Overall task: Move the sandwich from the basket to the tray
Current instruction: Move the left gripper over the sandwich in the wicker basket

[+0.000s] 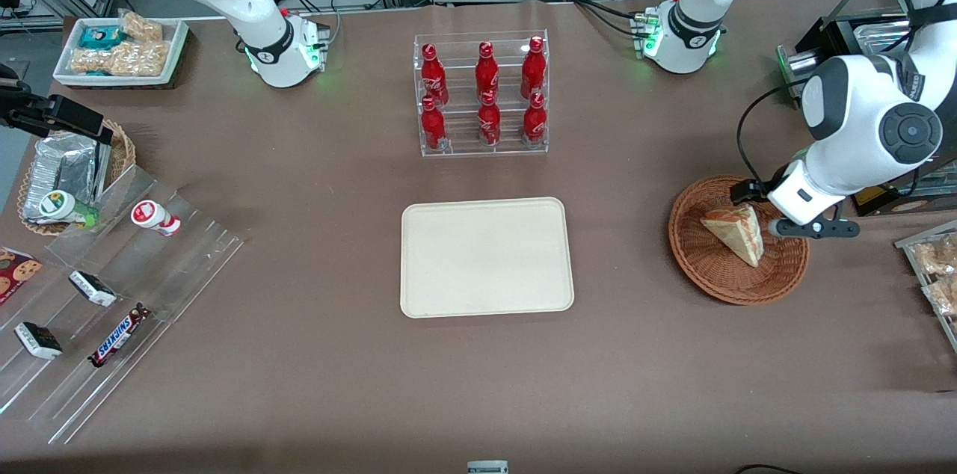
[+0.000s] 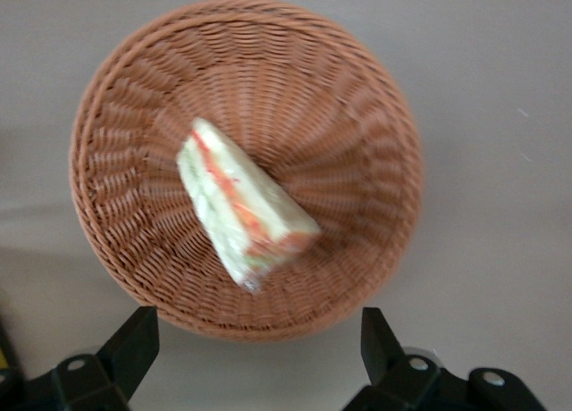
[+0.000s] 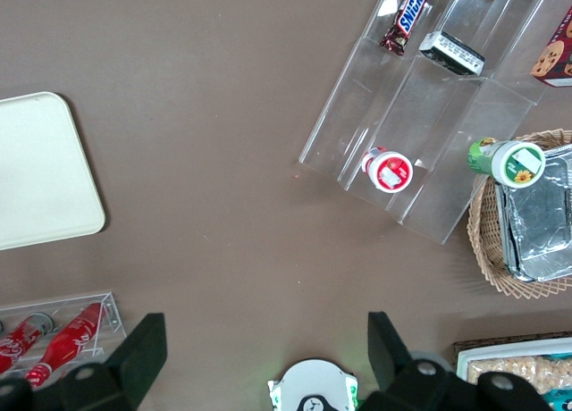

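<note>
one sandwich lay in the round wicker basket, toward the working arm's end of the table. it was a triangular wedge resting on its side, with its orange and green filling edge showing in the wrist view. the gripper hovered above the basket, its fingers spread wide and holding nothing; in the wrist view the wedge lay ahead of them, not between them.

judging by its look, the sandwich would be light, soft and easy to crush, with layers that could slide apart. the safest hold was probably across the two flat bread faces near the thick middle, with gentle pressure, not at the thin tip. the basket's raised rim and sloping weave might get in the way of the fingers.

nearest the camera, a clear stepped stand held chocolate bars toward the parked arm's end. the cream tray sat at mid-table, well apart from the basket, with open brown tabletop between them. farther from the camera than the tray stood a clear rack of red bottles. a smaller basket of foil packs and a white tray of snacks lay toward the parked arm's end.
</note>
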You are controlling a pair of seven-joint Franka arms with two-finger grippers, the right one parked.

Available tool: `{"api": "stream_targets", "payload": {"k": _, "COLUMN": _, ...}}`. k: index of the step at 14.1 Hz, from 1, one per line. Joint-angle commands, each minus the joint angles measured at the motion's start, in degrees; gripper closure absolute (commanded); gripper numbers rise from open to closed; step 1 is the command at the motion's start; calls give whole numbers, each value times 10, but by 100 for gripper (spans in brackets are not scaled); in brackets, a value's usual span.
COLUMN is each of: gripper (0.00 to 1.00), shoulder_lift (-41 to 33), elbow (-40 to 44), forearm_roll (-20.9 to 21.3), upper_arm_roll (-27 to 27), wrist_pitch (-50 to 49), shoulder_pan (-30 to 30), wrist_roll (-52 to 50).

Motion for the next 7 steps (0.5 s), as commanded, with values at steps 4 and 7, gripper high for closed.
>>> {"api": "stream_targets", "payload": {"k": 4, "gripper": 0, "shoulder_lift": 17, "elbow": -24, "forearm_roll": 7, "upper_arm_roll": -4, "wrist_pitch": 72, "shoulder_pan": 15, "wrist_roll": -300}}
{"api": "stream_targets", "payload": {"k": 7, "gripper": 0, "shoulder_lift": 46, "elbow": -27, "forearm_roll": 7, "upper_arm_roll": -7, "wrist_pitch": 120, "shoulder_pan": 9, "wrist_roll": -458}}
